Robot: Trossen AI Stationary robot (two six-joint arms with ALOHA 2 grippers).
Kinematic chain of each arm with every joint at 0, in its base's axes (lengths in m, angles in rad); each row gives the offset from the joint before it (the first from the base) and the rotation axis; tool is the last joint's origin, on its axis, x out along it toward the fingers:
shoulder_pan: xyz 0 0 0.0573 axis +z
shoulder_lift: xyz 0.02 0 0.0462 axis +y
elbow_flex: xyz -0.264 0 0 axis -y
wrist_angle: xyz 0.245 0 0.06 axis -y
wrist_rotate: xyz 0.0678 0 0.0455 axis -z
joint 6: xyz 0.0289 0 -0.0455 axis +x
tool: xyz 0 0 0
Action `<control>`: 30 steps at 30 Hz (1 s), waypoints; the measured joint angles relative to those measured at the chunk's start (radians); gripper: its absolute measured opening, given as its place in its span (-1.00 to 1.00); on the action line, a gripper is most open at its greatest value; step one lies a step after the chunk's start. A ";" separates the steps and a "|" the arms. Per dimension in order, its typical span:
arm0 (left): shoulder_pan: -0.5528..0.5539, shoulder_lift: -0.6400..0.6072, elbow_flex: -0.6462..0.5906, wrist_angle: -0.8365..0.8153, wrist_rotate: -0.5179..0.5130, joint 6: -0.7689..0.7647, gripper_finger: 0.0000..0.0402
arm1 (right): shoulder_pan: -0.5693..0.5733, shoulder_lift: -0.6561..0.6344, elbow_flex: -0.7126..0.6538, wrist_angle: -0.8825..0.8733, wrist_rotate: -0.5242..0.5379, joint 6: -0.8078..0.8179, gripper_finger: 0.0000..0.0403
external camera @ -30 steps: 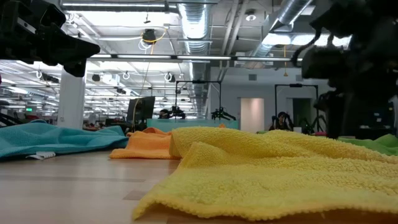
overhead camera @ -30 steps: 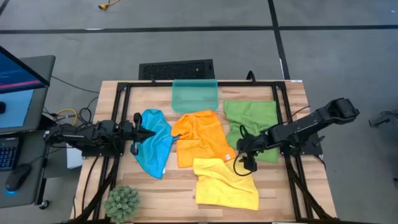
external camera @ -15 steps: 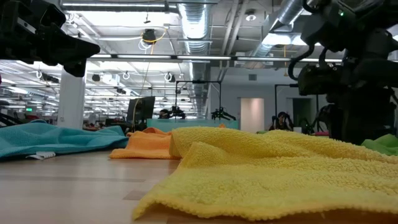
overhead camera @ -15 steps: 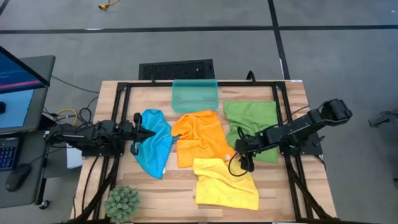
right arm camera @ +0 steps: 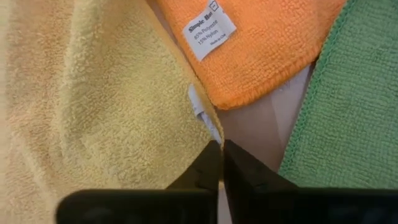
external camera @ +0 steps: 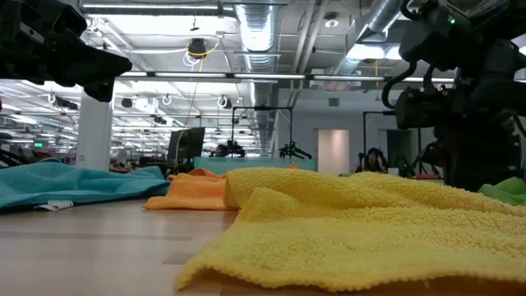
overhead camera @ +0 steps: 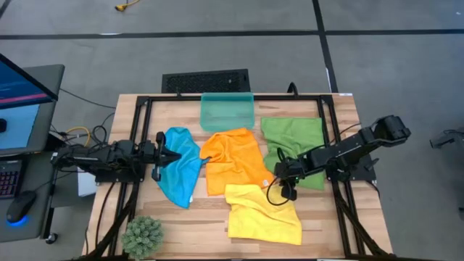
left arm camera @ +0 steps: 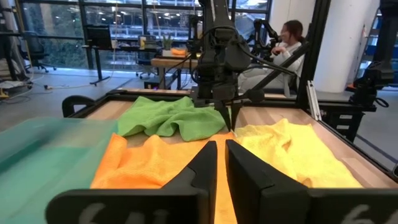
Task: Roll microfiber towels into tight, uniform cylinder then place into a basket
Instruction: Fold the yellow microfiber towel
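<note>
- Pinching at the corner of the yellow towel [overhead camera: 264, 214], the right end effector [overhead camera: 286, 190] is sitting with jaws closed there, seemingly gripping its edge; the grasping step is underway.
- Waiting with fingers together, the left end effector [overhead camera: 172, 154] is hovering over the blue towel [overhead camera: 180, 174].
- Coming next, probably: lifting and spreading that corner flat before rolling.
- Counting four towels lying loose on the tabletop [overhead camera: 210, 228], including orange towel [overhead camera: 232, 159] and green towel [overhead camera: 293, 141]; one basket [overhead camera: 227, 111] is standing empty behind them.
</note>
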 joint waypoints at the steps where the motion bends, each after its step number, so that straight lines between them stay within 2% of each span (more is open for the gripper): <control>1: 0.000 0.000 0.000 0.000 0.000 0.000 -0.82 | 0.000 0.000 0.000 0.000 -0.003 0.000 -0.92; 3: 0.000 0.000 0.000 0.000 0.000 -0.001 -0.76 | 0.001 0.000 0.000 0.000 -0.005 0.000 -0.96; 9: 0.000 0.000 0.000 0.000 0.000 -0.094 -0.57 | 0.005 0.006 0.041 -0.017 -0.029 -0.002 -0.91; 13: 0.000 0.000 0.000 0.000 0.000 -0.091 -0.47 | 0.018 0.004 0.085 -0.011 -0.034 -0.032 -0.97; 17: 0.000 0.000 0.000 0.000 0.001 -0.091 -0.42 | 0.054 0.003 0.129 -0.038 -0.023 -0.033 -0.94; 24: 0.000 0.000 0.000 0.004 -0.020 -0.091 -0.42 | 0.105 0.003 0.232 -0.179 0.110 -0.038 -0.98; 30: 0.000 0.000 0.000 0.028 -0.026 -0.091 -0.42 | 0.113 0.002 0.339 -0.356 0.313 -0.040 -0.96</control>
